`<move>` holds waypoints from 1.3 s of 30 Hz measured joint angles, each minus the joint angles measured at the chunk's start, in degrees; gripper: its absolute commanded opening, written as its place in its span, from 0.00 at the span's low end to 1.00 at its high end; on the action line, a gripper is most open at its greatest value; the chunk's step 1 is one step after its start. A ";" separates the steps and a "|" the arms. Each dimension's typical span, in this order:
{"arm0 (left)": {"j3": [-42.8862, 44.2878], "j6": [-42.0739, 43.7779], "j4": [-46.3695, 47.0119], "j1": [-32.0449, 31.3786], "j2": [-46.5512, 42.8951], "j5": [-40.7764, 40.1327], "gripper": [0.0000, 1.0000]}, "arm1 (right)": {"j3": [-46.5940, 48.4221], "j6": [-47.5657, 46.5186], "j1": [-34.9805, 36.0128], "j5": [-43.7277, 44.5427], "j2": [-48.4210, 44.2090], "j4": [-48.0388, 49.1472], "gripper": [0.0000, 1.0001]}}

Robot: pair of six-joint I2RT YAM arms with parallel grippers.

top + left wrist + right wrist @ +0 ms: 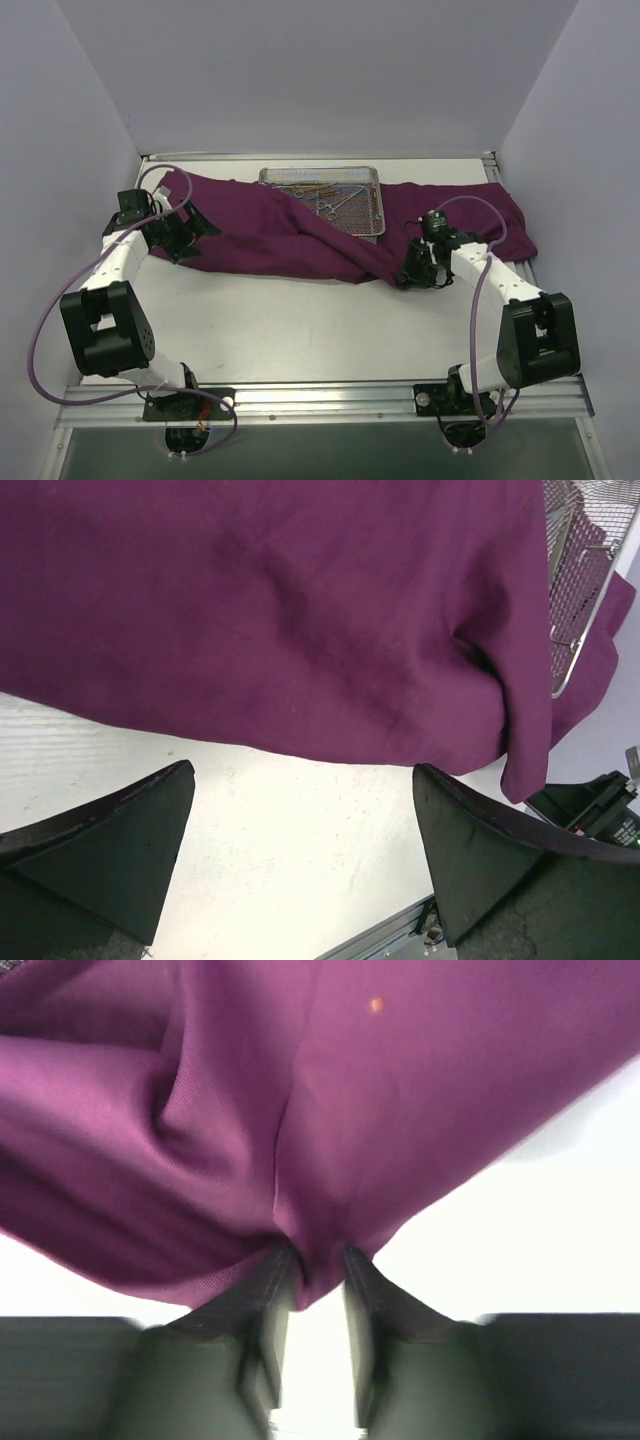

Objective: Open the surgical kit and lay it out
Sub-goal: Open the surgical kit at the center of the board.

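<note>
Kit item: purple cloth wrap (250, 225) — spread along the far half of the worktop (300, 320), one flap lying over the near-left part of the wire-mesh tray (320, 170), which sits mid far edge holding ring-handled instruments (330, 203). Left end effector (302, 770): released, jaws wide, just short of the wrap's near hem; right end effector (310, 1275): clenched narrowly on a fold of the wrap. Risk — the thin pinch may slip, or pulling the flap may drag the tray and jostle the instruments.
</note>
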 measured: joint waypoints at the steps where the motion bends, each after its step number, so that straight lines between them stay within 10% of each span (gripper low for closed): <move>1: 0.00 -0.02 -0.17 0.00 0.00 -0.48 0.95 | 0.33 -0.39 0.00 -0.24 0.11 -0.74 0.39; 5: 0.02 -0.52 -0.28 0.00 0.00 -1.70 0.93 | 5.16 -1.44 0.00 0.52 2.10 -3.43 0.71; 8: 0.02 -0.63 -0.26 0.00 0.00 -2.10 0.91 | 13.94 -2.16 -0.02 3.54 5.92 -4.55 0.72; 24: -0.11 -0.35 -0.09 -2.16 0.02 -3.34 0.86 | 53.02 -6.27 -5.68 25.29 40.46 -3.43 0.52; 39: -1.11 0.11 -0.70 -2.19 1.62 -3.32 0.86 | 63.47 -7.39 -8.85 32.63 52.46 -1.70 0.42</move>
